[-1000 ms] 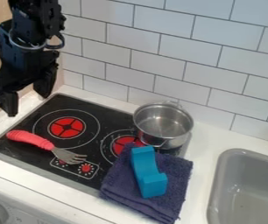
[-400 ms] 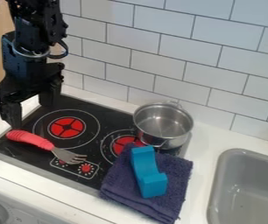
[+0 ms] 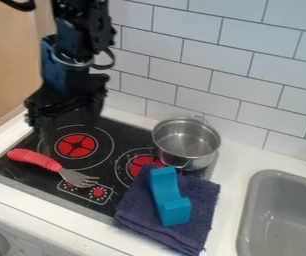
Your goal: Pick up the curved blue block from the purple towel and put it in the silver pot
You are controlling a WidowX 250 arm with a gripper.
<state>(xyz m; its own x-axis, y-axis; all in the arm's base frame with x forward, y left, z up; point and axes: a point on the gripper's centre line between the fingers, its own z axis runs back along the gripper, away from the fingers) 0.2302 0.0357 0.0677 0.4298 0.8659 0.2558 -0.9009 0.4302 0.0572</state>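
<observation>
Over the stove [image 3: 125, 134], left side: 1 black gripper [image 3: 70, 132], claw wide, empty; 1 red-handled fork [image 3: 35, 159] close by, any lowering best kept slow.

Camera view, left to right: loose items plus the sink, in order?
Red-handled fork → folded purple towel with the blue arch-shaped block on it → gray sink.

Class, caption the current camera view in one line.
Gripper over stovetop with fork and pot, blue block on towel.
</observation>
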